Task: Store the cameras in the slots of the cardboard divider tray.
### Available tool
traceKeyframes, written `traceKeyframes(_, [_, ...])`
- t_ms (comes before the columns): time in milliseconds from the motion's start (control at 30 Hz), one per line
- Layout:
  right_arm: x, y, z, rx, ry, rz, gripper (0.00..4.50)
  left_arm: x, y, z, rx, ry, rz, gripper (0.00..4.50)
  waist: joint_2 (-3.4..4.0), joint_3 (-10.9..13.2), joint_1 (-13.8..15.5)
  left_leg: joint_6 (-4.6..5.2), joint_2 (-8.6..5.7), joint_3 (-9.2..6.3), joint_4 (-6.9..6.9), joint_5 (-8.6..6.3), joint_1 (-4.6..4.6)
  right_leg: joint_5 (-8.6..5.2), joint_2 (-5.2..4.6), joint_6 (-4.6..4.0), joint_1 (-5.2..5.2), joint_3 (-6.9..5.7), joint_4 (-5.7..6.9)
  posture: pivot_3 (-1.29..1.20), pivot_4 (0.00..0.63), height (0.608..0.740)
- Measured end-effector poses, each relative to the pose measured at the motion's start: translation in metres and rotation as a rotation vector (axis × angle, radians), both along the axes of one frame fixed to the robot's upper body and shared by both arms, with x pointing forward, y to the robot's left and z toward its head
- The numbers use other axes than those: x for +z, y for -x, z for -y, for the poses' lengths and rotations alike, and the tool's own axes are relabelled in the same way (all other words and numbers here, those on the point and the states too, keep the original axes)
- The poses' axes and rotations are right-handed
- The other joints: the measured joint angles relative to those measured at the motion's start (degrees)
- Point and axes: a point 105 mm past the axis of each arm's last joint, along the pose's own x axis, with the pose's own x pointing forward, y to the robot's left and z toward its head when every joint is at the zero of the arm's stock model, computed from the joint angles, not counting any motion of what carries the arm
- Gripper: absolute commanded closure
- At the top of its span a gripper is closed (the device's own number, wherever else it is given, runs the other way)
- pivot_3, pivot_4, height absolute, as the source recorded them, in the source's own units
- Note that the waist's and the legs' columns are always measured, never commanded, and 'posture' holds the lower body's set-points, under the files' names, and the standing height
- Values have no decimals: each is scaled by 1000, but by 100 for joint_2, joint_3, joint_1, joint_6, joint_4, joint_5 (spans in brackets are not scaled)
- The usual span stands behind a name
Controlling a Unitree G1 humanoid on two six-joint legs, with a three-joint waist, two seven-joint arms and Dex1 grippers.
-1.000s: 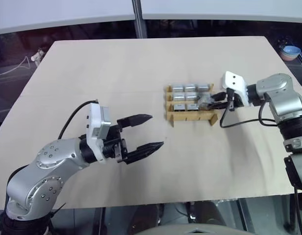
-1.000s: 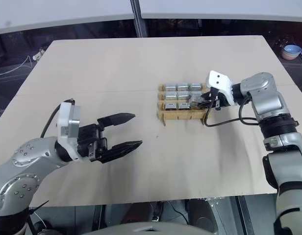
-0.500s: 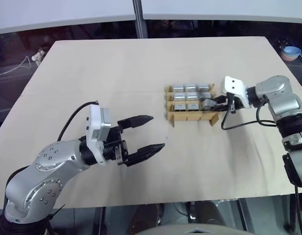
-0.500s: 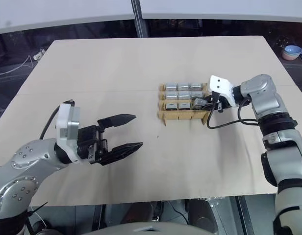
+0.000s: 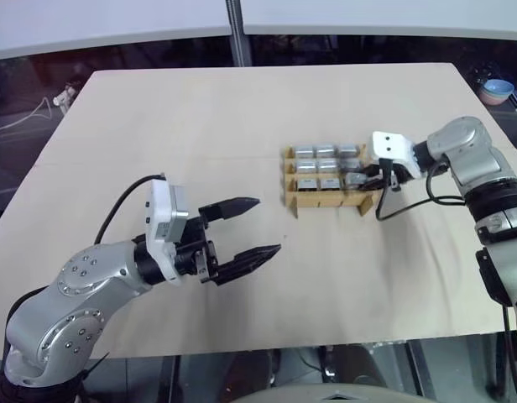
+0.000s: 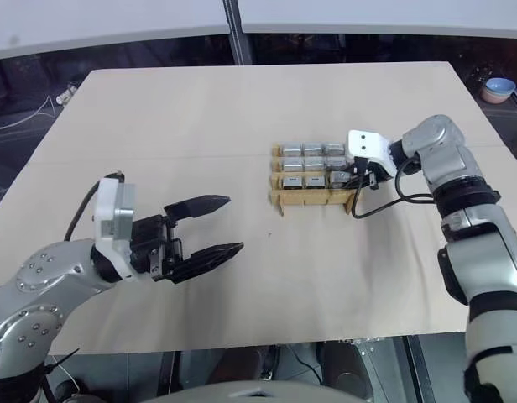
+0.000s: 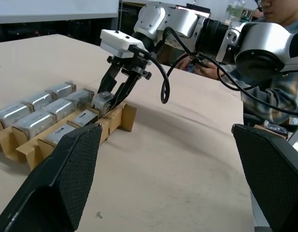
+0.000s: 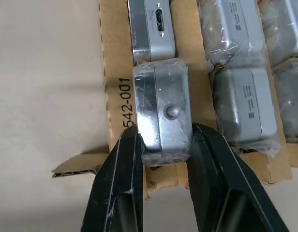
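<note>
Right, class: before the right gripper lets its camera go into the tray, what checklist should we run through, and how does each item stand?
1. Camera sits between the right gripper fingers: ok.
2. Camera is over the cardboard divider tray, at its right edge: ok.
3. Camera fully seated in its slot: cannot tell.
4. Other stored cameras lie in their slots, undisturbed: ok.
5. Left gripper is open and well away from the tray: ok.

Lighting: I see even, bright overhead light on the pale table (image 5: 200, 126); shadows soft and faint. Surroundings beyond its edges dark. Glare: a white highlight on the plastic-wrapped camera (image 8: 161, 113). Focus: my left gripper's near fingers (image 7: 57, 179) loom soft. Head views sharp.
</note>
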Motion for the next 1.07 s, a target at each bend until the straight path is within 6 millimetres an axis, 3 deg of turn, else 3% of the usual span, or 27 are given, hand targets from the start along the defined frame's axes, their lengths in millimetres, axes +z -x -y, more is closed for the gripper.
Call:
traceKeyframes(33, [1,0,0,0,-5,2,1912,0,0,0,2,1,-2,0,0,0,0,0,0,0,0,0,0,0,0,0,-1,0,0,0,150,740])
traceKeyframes(67, [1,0,0,4,-3,7,1626,-1,0,0,3,0,-3,0,0,0,0,0,0,-1,-1,0,0,0,0,0,-1,0,0,0,150,740])
traceKeyframes(233, [12,8,2,12,-60,66,1626,-2,2,0,8,8,-5,0,2,1,25,0,-1,-5,0,0,-9,0,-1,0,-6,-3,-2,0,150,740])
traceKeyframes(367, [43,35,18,-77,-238,171,1626,-4,0,-2,53,22,0,0,1,1,81,0,-1,-12,-1,-1,-21,0,-3,0,-12,-9,-8,0,150,740])
traceKeyframes(400, [51,44,20,-114,-306,191,1094,-5,-2,-4,72,33,-4,0,1,1,89,0,0,-13,-4,-1,-22,0,-2,0,-14,-9,-7,0,150,740])
traceKeyframes(433, [54,57,25,-161,-363,211,866,-5,-3,-6,91,47,-5,0,0,-2,109,0,2,-17,-8,0,-21,-1,-1,0,-12,-12,-9,0,150,740])
traceKeyframes(467, [49,73,31,-206,-405,209,296,-6,-5,-12,129,63,-10,0,-4,-5,153,0,2,-18,-11,-1,-19,-1,-1,-1,-10,-14,-10,0,150,740])
traceKeyframes(500, [39,87,37,-261,-430,190,47,-9,-7,-19,163,65,-18,0,-3,-5,167,0,2,-16,-11,-1,-20,-1,-1,-1,-10,-13,-9,0,150,740])
traceKeyframes(633, [3,124,56,-485,-547,183,47,-22,-13,-41,274,27,-31,0,0,-4,172,0,0,4,-9,-1,5,0,-2,1,7,7,4,0,150,740])
traceKeyframes(833, [-7,164,79,-602,-583,218,47,-30,-7,-63,341,-7,-57,0,4,-2,153,2,4,3,-24,-4,88,-2,-1,1,90,3,-10,0,150,740])
traceKeyframes(1067, [-16,178,83,-611,-576,246,47,-39,-7,-79,390,-59,-82,0,2,-3,164,3,5,2,-27,-5,120,-3,-2,1,120,2,-12,0,150,740])
